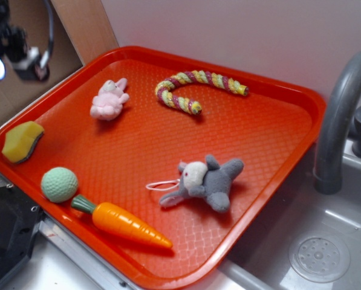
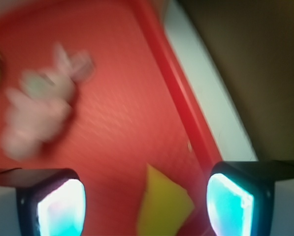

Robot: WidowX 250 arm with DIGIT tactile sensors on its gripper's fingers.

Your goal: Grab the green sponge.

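Wrist view is being filled at its bottom edge by the gripper [image 2: 144, 206], whose two fingers [image 2: 58, 204] are being held wide apart, one at about 7 o'clock and the other at about 5 o'clock in the frame. The green sponge [image 2: 164, 206] is being seen between them, its yellow body rising from the 6 o'clock edge, nearer the 5 o'clock finger, with no contact visible on either side. The picture is blurred, so the height of the jaws above the sponge cannot be told.

Exterior view is showing the gripper [image 1: 17, 51] being held high at 10 o'clock, off the tray's corner, dark and blurred. The green sponge [image 1: 22, 141] is lying at 9 o'clock on the red tray [image 1: 271, 139], close against its rim, dark layer at its lower side.

One of each is being counted on the tray: one sponge, one pale green ball [image 1: 59, 184] at 8 o'clock, one orange carrot [image 1: 124, 225] just beside the ball, one pink plush toy [image 1: 109, 99] at 11 o'clock, one striped rope toy [image 1: 195, 87] at 12 o'clock, and one grey plush toy [image 1: 205, 183] near the centre.
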